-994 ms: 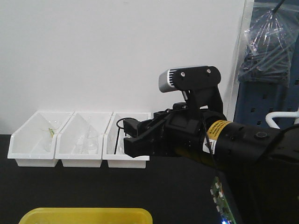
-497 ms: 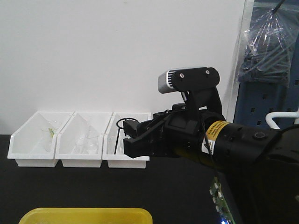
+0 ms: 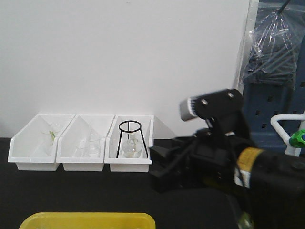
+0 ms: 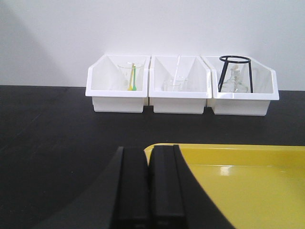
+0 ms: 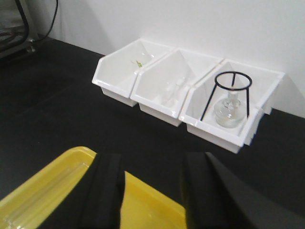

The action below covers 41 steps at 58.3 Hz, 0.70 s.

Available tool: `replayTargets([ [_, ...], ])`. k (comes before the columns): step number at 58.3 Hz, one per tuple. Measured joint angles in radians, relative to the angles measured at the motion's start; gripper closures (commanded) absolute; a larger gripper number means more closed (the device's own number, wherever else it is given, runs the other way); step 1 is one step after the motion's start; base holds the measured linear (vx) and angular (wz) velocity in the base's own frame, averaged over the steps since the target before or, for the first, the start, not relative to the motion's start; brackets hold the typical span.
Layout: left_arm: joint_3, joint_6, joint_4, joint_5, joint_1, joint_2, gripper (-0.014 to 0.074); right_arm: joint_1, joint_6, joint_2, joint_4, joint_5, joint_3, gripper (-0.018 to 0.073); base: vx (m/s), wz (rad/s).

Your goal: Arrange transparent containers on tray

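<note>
Three white bins (image 3: 81, 143) stand in a row at the back of the black worktop (image 4: 52, 133), against the white wall. The right-hand bin holds a black wire stand (image 5: 228, 93) over a clear flask (image 5: 226, 114). At the lower edge of each view lies the yellow tray (image 4: 243, 186). Left gripper (image 4: 150, 186) has its fingers pressed together at the tray's corner, holding nothing. Right gripper (image 5: 152, 191) hangs spread apart and empty above the tray, where faint clear tubes (image 5: 43, 191) seem to lie at lower left.
</note>
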Motion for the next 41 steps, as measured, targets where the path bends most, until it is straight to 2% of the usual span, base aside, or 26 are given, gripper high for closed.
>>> replayTargets([
  [5,0.000,0.000,0.000,0.000,0.000,0.000,0.0603,-0.050,-0.009,-0.120,0.019,0.000,0.120,0.0471,0.00,0.00],
  [10,0.000,0.000,0.000,0.000,0.000,0.000,0.0603,-0.138,-0.020,-0.275,0.047,0.000,0.279,0.0575,0.00,0.00],
  [18,0.000,0.000,0.000,0.000,0.000,0.000,0.0603,-0.315,-0.026,-0.514,0.052,0.001,0.476,0.0573,0.00,0.00],
  [21,0.000,0.000,0.000,0.000,0.000,0.000,0.0603,-0.406,-0.032,-0.627,0.048,0.001,0.553,0.0572,0.00,0.00],
  [30,0.000,0.001,0.000,0.000,0.000,0.000,0.0603,-0.597,-0.091,-0.883,0.043,0.014,0.761,0.0572,0.00,0.00],
  [34,0.000,0.001,0.000,0.000,0.000,0.000,0.0603,-0.632,-0.114,-0.968,0.043,0.021,0.837,0.0572,0.00,0.00],
  [41,0.000,0.001,0.000,0.000,0.000,0.000,0.0603,-0.645,-0.131,-1.124,0.043,0.029,0.980,0.0572,0.00,0.00],
])
